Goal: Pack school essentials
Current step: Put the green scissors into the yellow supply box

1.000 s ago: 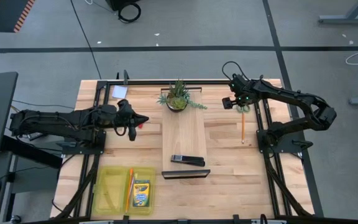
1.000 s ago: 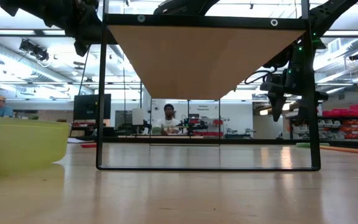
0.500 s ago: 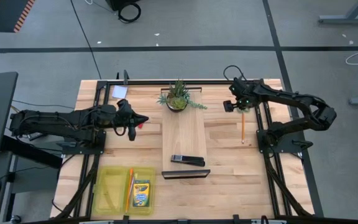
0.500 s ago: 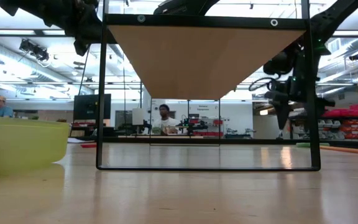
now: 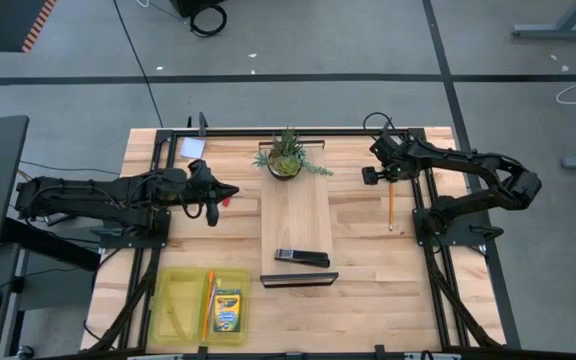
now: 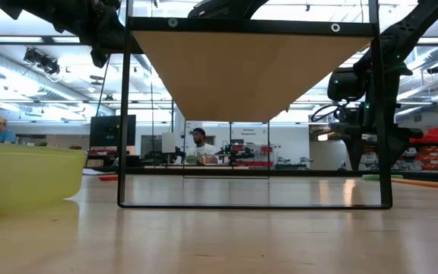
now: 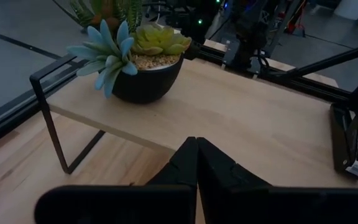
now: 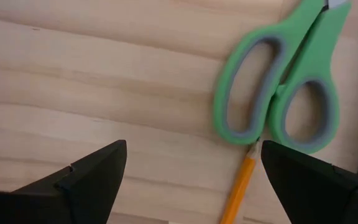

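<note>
We looked down on a wooden table (image 5: 368,300) from above and read it from the left side across to the right.

Nearest the left front corner sat a yellow-green tray (image 5: 173,305). In it lay a crayon box (image 5: 228,311) and, just beside that, an orange pen (image 5: 208,300).

Behind the tray, the left gripper (image 5: 214,195) hung over the table with its jaws pressed together and nothing between them. A tiny red eraser (image 5: 225,200) lay just beside its tips. A pale note pad (image 5: 192,148) rested farther back, near the rear corner, well apart from those jaws. From the left wrist we saw the shut fingers (image 7: 194,165) pointing toward a raised wooden shelf (image 7: 253,124).

That shelf (image 5: 296,225) stood in the middle of the table. A small potted plant (image 5: 286,155) sat at its far end, and a black bar-shaped object (image 5: 302,258) lay at its near end.

Farther right, the right gripper (image 5: 389,170) hovered low with its jaws spread wide, holding nothing. From its wrist we saw green-handled scissors (image 8: 284,87) lying flat on the wood ahead of the open jaws, nearer one finger (image 8: 319,186) than the other. A pencil (image 8: 241,186) lay between the two fingers, its tip touching the scissor handles. From above, the pencil (image 5: 390,208) ran from the jaws toward the table's front.
</note>
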`<state>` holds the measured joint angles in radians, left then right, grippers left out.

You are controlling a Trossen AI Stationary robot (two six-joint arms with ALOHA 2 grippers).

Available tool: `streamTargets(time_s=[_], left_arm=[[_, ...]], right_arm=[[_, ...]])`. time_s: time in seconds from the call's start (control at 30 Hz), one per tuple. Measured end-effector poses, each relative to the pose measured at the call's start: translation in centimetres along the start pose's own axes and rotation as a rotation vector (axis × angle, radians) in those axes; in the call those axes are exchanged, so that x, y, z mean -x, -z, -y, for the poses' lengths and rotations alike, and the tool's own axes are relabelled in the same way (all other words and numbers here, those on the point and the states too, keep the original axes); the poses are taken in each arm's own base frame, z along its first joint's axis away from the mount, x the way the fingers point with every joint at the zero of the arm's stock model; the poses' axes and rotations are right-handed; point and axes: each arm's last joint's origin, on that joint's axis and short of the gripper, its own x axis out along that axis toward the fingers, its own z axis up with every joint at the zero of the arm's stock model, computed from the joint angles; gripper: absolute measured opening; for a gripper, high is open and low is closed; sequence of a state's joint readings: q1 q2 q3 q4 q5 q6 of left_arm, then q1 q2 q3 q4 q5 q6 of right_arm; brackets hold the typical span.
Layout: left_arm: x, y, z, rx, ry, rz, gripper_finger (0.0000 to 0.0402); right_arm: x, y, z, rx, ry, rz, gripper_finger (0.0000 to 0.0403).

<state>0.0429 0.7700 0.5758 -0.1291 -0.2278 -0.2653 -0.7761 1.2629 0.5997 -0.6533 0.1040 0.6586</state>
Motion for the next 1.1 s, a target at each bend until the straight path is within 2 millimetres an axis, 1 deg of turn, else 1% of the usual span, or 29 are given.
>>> streamTargets(time_s=[0.33,0.63,0.93,1.1], left_arm=[[0.0,-0.01,-0.04,0.001,-0.012,0.003,0.0021],[0.0,-0.01,-0.04,0.003,-0.014,0.004,0.0007],[0.0,-0.01,-0.04,0.012,-0.014,0.004,0.0021],[0.0,-0.01,-0.04,0.012,-0.014,0.004,0.0012]], right_arm=[[-0.02,-0.01,-0.01,0.0,-0.001,0.002,0.0378],[-0.02,-0.01,-0.01,-0.007,-0.001,0.002,0.0378],[-0.02,-0.08,0.0,-0.051,0.009,0.016,0.0378],[0.05,-0.25,0.08,-0.06,0.039,0.043,0.0377]])
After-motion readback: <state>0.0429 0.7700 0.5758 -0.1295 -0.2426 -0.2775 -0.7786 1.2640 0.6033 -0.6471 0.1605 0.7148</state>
